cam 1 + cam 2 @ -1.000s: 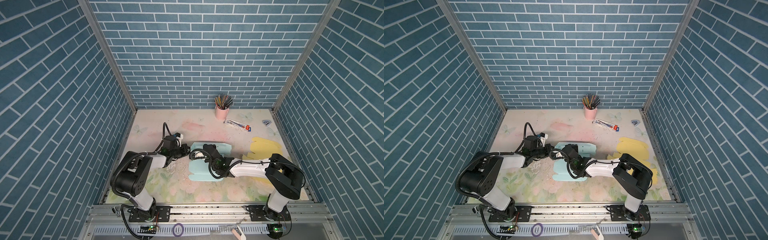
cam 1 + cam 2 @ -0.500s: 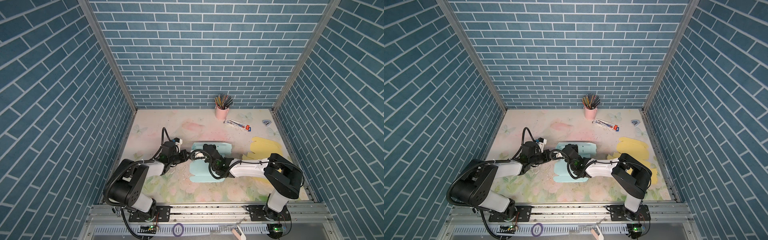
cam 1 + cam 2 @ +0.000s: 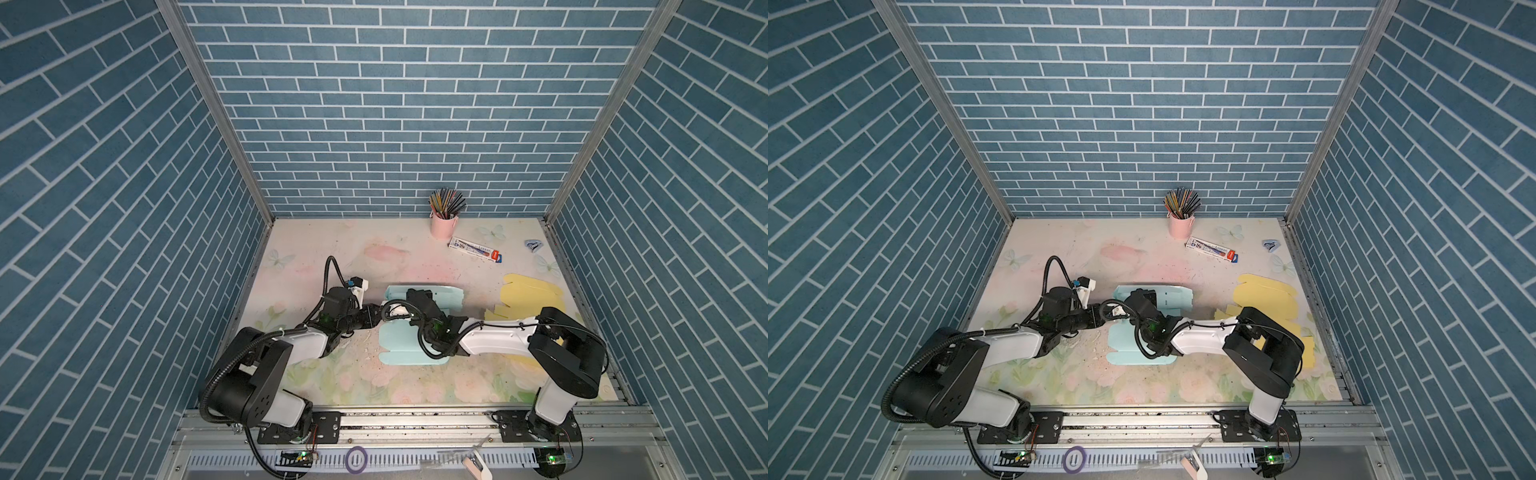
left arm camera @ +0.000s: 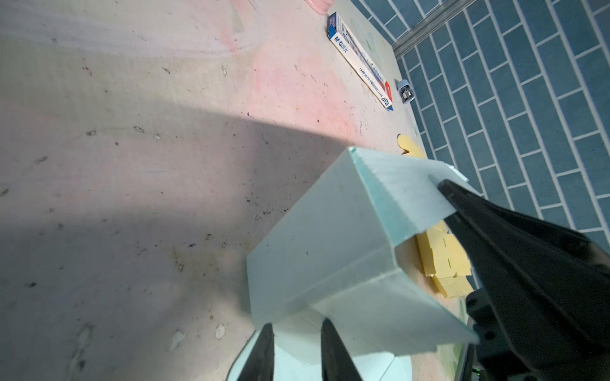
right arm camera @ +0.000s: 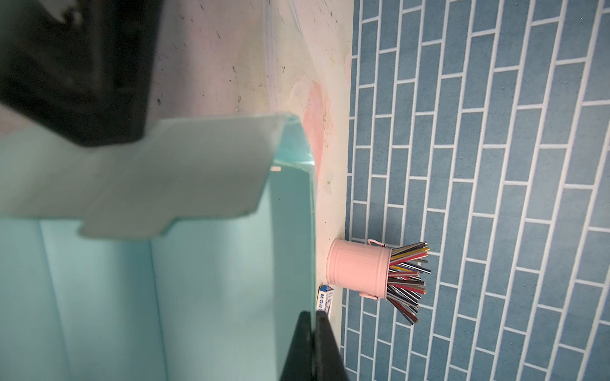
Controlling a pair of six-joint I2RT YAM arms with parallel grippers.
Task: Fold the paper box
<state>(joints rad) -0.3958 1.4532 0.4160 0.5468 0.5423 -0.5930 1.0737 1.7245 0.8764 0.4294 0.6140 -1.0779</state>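
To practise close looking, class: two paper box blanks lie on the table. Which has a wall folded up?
The light blue blank, mid-table: its far wall stands up. The yellow blank lies flat at the right.

The paper box sits in the middle of the surface, its far side folded up. The left tool is at its left edge, and the right tool is on the raised side. Flat card sheets lie to the right. A pencil cup stands at the far wall, with a pencil carton just near-right of it and a small object in the far right corner
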